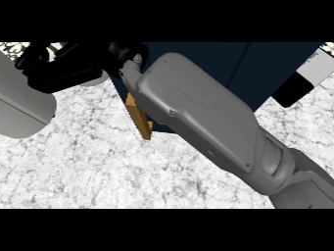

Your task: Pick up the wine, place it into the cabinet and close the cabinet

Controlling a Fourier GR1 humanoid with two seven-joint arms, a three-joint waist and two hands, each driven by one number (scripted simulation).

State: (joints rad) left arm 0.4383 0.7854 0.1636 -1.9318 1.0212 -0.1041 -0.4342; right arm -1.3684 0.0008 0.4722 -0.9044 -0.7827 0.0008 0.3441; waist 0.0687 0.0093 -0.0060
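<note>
Head view: right hand point(126, 50) up at dark blue cabinet point(271, 68), fingers' state hidden; left hand point(57, 73) likewise unclear.

surface: white marbled counter point(90, 166) | on it: dark blue cabinet point(271, 68)

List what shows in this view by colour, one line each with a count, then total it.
Grey forearms: 2, left forearm and right forearm
Black hands: 1, right hand
Dark blue cabinet: 1
Orange-brown panel edge: 1
White marbled counter: 1
Total: 6
No wine is visible.
</note>
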